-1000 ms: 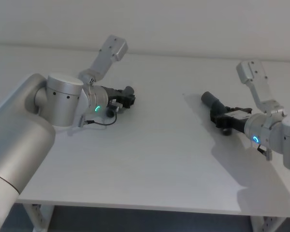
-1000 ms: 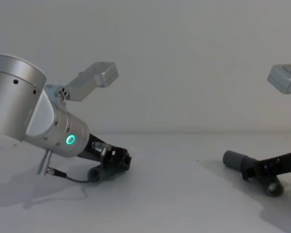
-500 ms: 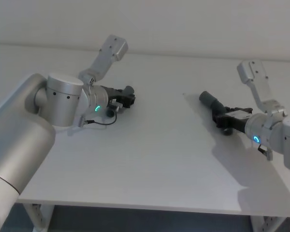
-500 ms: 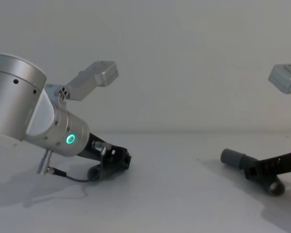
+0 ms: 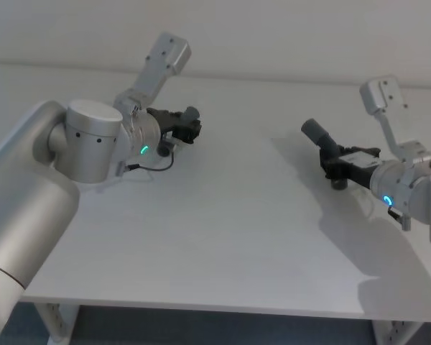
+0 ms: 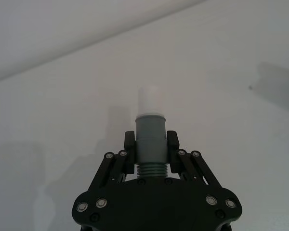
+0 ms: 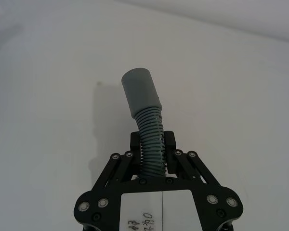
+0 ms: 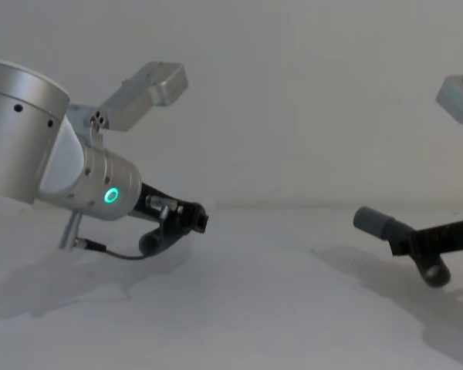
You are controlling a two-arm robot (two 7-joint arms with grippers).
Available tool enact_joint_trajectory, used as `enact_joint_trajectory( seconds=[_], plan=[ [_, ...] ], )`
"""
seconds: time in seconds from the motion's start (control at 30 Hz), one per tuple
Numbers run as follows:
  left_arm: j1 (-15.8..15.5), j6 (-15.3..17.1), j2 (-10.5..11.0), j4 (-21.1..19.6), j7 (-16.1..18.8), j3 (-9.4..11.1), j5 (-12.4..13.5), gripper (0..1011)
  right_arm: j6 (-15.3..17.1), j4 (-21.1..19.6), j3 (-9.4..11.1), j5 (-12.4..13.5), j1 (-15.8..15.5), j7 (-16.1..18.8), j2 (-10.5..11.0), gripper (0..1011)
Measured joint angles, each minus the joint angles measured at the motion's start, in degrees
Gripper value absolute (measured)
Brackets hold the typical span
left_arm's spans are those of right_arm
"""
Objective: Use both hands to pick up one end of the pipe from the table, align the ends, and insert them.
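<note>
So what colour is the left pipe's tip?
White: that narrow white spigot shows best in left wrist view.

My left pincer (image 6: 151,142) squeezes one pipe piece (image 6: 150,168) by its grey collar (image 6: 150,137). Its small white spigot (image 6: 150,100) sticks out past my fingertips. My right pincer (image 7: 152,144) squeezes the other pipe piece (image 7: 149,130) on its bumpy dark grey ribs. Its wide, smooth grey socket cuff (image 7: 140,91) sticks out in front, tilted a bit. Both pieces are up off the white table (image 5: 223,237), well apart from each other.
</note>
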Motion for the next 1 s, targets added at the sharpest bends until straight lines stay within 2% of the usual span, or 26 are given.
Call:
enact_joint_trajectory(
  seconds=[0.17,0.4,0.67,0.93,1.0],
  plan=[
    [0.07,-0.73,0.37,-1.1,-0.2,-0.03,0.33,383,-1.82,-1.25,0.37,-0.02,-0.24,1.1,0.59,276],
    [0.02,-1.83,1.33,-2.27,-2.36,0.22,0.48,383,-4.8,-2.47,0.71,0.0,-0.68,3.46,1.95,276],
    [-0.51,-2.55,3.3,-3.35,-6.83,1.25,0.34,383,-9.73,-2.83,0.65,0.35,-1.01,7.96,4.68,276],
    [-1.58,-2.7,6.87,-4.9,-14.26,3.24,-0.29,383,-15.97,-2.28,0.05,1.09,-1.07,14.21,8.18,276],
    [-1.74,-2.7,7.32,-5.07,-14.86,3.51,-0.34,383,-17.01,-2.09,-0.12,1.24,-1.07,15.36,8.96,276]
  ],
)
